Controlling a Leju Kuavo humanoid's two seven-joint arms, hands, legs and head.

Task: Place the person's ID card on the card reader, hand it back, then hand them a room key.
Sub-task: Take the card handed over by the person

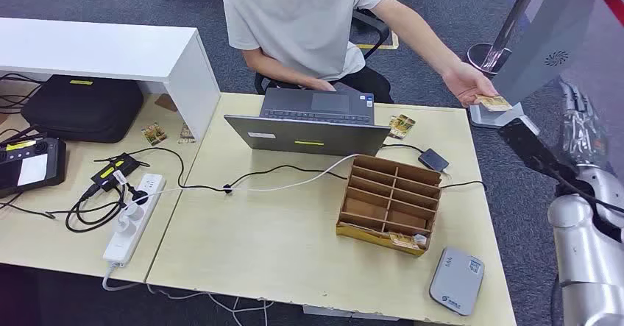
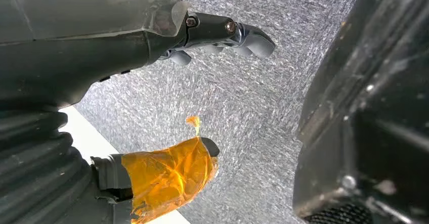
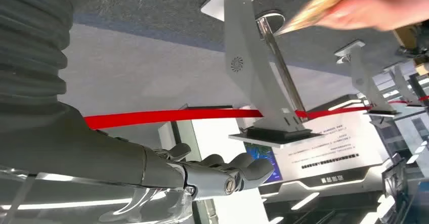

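Observation:
A person seated behind the table reaches a hand (image 1: 465, 83) out past the table's far right corner, holding a yellowish ID card (image 1: 493, 103); the card (image 3: 324, 1) also appears in the right wrist view. My right hand (image 1: 581, 123) is raised just right of the card, apart from it, fingers (image 3: 222, 171) loosely extended and holding nothing. The grey card reader (image 1: 456, 280) lies at the table's near right corner. A wooden slotted box (image 1: 390, 204) holds a key card (image 1: 407, 241) at its front. My left hand (image 2: 212, 97) hangs over carpet, holding nothing, its thumb (image 2: 172, 176) wrapped in orange tape.
An open laptop (image 1: 313, 120) sits in front of the person, with cables and a white power strip (image 1: 134, 219) to its left. A small black device (image 1: 433, 160) and loose cards (image 1: 402, 125) lie near the box. A grey stand (image 1: 548, 43) rises at the right.

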